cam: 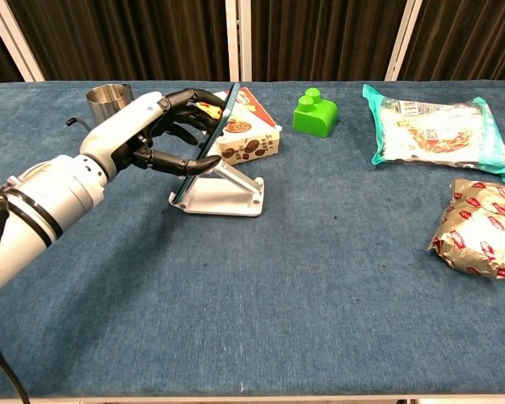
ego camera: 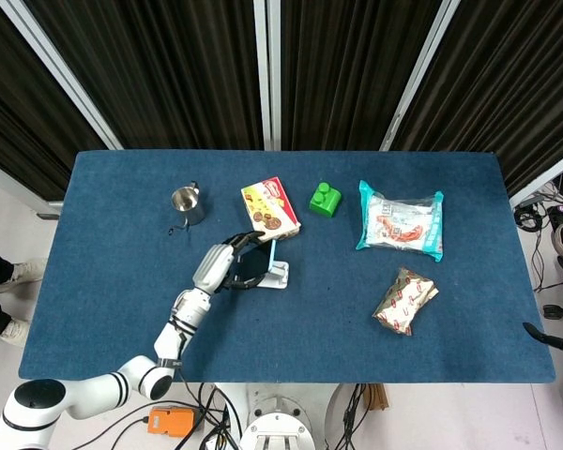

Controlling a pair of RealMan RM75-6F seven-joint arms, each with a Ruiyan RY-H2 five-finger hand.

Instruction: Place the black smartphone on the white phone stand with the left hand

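Note:
The black smartphone (cam: 219,114) is seen almost edge-on, tilted back against the white phone stand (cam: 231,195), its lower edge down at the stand's front lip. My left hand (cam: 164,135) is opening around it from the left, thumb under the phone's face and the other fingers curled over its top edge. From the head view the phone (ego camera: 256,265) shows as a dark slab between my left hand (ego camera: 227,267) and the stand (ego camera: 280,275). Whether the phone's weight rests fully on the stand is unclear. My right hand shows only in the head view, at the far right edge.
A steel cup (cam: 109,98) stands behind my left hand. A cookie box (cam: 251,135) lies just behind the stand, with a green block (cam: 314,114) to its right. A teal-edged snack bag (cam: 442,126) and a foil packet (cam: 480,229) lie at the right.

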